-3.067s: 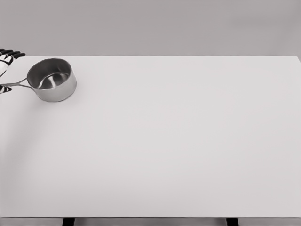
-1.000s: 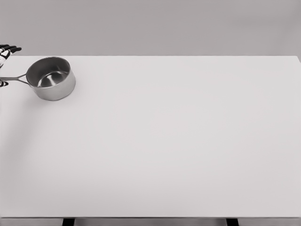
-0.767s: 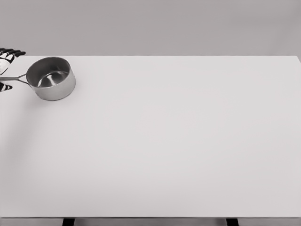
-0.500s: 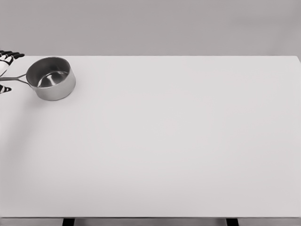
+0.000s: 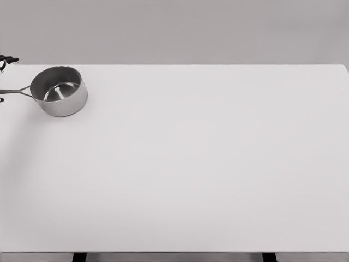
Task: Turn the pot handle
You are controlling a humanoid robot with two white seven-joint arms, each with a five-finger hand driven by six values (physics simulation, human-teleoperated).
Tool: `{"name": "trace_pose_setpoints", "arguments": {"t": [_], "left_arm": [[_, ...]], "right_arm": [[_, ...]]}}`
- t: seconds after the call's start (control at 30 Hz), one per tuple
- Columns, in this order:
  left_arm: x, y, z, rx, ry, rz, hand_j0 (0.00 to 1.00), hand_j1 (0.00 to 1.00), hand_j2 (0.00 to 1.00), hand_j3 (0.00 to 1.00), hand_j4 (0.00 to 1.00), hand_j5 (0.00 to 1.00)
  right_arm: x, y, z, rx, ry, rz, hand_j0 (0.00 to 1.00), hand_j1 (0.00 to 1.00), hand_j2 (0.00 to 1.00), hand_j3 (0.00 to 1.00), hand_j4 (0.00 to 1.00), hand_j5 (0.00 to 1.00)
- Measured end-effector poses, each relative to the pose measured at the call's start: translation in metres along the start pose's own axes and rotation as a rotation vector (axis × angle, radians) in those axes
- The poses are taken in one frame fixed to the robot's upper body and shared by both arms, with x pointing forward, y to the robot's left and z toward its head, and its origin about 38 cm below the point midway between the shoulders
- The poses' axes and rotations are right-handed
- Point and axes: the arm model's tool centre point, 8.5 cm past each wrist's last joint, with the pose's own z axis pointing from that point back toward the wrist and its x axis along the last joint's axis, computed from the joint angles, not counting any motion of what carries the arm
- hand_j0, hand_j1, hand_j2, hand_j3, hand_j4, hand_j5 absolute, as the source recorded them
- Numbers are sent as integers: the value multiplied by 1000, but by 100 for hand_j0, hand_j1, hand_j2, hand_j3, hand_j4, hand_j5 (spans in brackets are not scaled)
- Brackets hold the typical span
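**Steel pot at the far left corner, its handle running off the picture's edge**

The pot [image 5: 59, 90] stands upright on the white table [image 5: 207, 164], in the far left corner, open and with nothing in it. Its thin handle [image 5: 16, 91] points left, almost level, and runs out to the left edge of the view. Just there only dark fingertips [image 5: 8, 59] of a hand show, a little beyond the handle on the far side, with another dark speck on the near side. Too little of that hand is in view to tell whether it is spread, closed, or pinching the handle, nor whether it touches it. No other arm shows.

Judging by its shiny metal, the pot is stiff, fairly light while unfilled, and smooth enough to slide or spin on the flat table top rather than tip. The handle is the place to take hold, near its outer end, where a sideways push gives the most turning; a loose grip could slip along the slick, narrow rod
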Motion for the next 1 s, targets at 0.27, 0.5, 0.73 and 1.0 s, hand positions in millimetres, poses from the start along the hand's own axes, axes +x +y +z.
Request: {"name": "trace_pose_setpoints", "arguments": {"t": [0.27, 0.5, 0.73, 1.0], "left_arm": [[-9, -5, 4, -27, 28, -8, 100, 100, 100, 100, 100, 100], [0, -4, -5, -15, 11, 3, 100, 100, 100, 100, 100, 100], [-5, 6, -8, -1, 24, 0, 100, 100, 100, 100, 100, 100], [-13, 10, -9, -9, 50, -6, 100, 100, 100, 100, 100, 100]], "right_arm": [[0, 0, 0, 0, 0, 0, 100, 100, 100, 100, 100, 100], [0, 0, 0, 0, 0, 0, 100, 100, 100, 100, 100, 100], [0, 0, 0, 0, 0, 0, 100, 100, 100, 100, 100, 100], [0, 0, 0, 0, 0, 0, 100, 100, 100, 100, 100, 100]]}}
